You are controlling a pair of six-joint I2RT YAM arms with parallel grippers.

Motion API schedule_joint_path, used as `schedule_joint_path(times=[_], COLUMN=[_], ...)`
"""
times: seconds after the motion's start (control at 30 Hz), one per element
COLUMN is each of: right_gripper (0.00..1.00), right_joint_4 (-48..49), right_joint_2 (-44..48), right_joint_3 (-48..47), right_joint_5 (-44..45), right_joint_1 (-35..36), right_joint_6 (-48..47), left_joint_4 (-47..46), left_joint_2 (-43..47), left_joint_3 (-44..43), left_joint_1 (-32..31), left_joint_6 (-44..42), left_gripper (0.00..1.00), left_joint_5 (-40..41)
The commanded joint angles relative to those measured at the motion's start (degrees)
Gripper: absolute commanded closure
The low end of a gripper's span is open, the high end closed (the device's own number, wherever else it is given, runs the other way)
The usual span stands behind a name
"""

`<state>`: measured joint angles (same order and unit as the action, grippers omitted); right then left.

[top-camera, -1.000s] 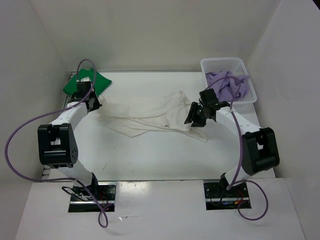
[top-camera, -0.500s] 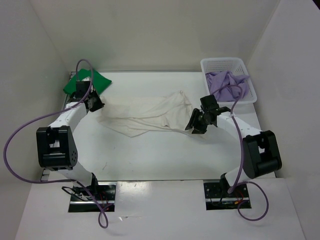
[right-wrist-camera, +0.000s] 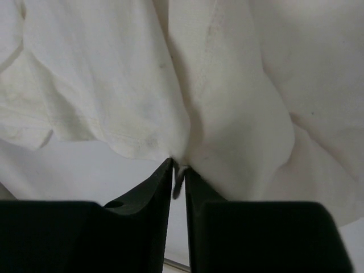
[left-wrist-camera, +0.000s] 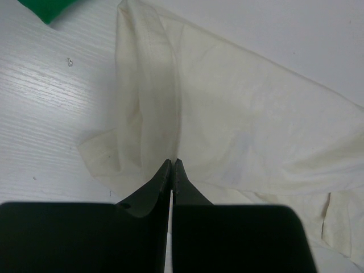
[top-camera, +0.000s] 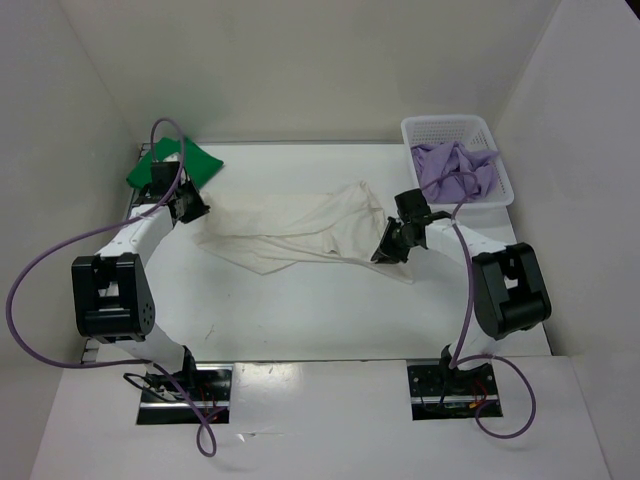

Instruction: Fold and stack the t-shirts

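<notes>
The cream-white t-shirt point(top-camera: 300, 230) lies crumpled and stretched across the middle of the table. My left gripper point(top-camera: 193, 210) is at its left end; in the left wrist view its tips point(left-wrist-camera: 172, 164) are pressed together on a ridge of the cream cloth point(left-wrist-camera: 239, 125). My right gripper point(top-camera: 383, 250) is at the shirt's right edge, its jaws point(right-wrist-camera: 179, 168) nearly together with a fold of the cloth point(right-wrist-camera: 227, 85) pinched between them. The green t-shirt point(top-camera: 160, 165) lies folded at the back left corner. The lavender t-shirt point(top-camera: 455, 170) is bunched in the basket.
The white mesh basket point(top-camera: 445, 122) stands at the back right against the wall. White walls close in the table on the left, back and right. A corner of the green shirt point(left-wrist-camera: 45, 8) shows just beyond the left gripper.
My right gripper has closed from wide open onto the cream shirt's right edge, shifting slightly left. The left gripper has stayed shut and nudged a little to the right.
</notes>
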<state>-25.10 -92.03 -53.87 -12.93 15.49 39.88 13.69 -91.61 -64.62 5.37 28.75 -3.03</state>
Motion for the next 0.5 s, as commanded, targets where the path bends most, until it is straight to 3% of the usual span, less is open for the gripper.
schedule_joint_path(times=[0.0, 0.23, 0.4, 0.47], right_gripper=[0.82, 1.00, 1.00, 1.00], right_joint_4=[3.04, 1.38, -6.60, -9.69], right_joint_2=[0.18, 2.03, 6.14, 8.17], right_joint_3=[-3.35, -4.48, -13.00, -20.90], right_joint_5=[2.38, 3.61, 2.82, 5.36], right_joint_1=[-0.28, -0.28, -0.28, -0.28], right_joint_6=[0.64, 0.56, -2.43, -4.01], left_joint_4=[-0.95, -0.95, -0.44, 1.07], left_joint_2=[1.88, 2.40, 0.65, 1.26], left_joint_3=[-0.68, -1.20, -8.84, -14.62], left_joint_1=[0.08, 0.08, -2.02, -2.03], left_joint_6=[0.43, 2.61, 8.33, 8.86], left_gripper=[1.00, 1.00, 1.00, 1.00], left_joint_5=[-1.28, -2.33, -5.32, -6.11])
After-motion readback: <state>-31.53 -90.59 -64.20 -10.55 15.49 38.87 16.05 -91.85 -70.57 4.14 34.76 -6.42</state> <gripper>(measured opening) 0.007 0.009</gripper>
